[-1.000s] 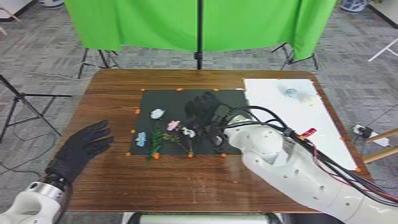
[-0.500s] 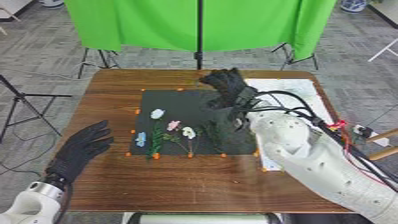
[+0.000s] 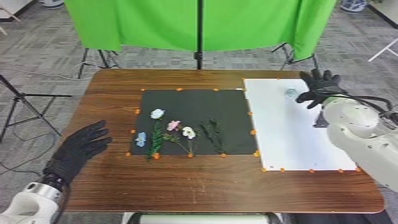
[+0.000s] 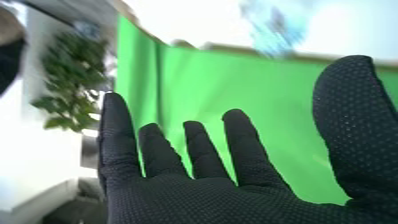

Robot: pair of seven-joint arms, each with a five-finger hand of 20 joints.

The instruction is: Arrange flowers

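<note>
The right hand (image 3: 320, 90), in a black fabric glove, is over the far right of a white rectangular sheet (image 3: 275, 130), its straight fingers spread and thumb held wide, near a small pale blue object (image 3: 291, 92). To the left, white, pink and blue flowers (image 3: 188, 132) with slim green stems lie on a black rectangular mat (image 3: 182, 102). The black-gloved left hand (image 3: 77, 151) is left of the mat, fingers extended and close together, its forearm angled in from the bottom left corner.
</note>
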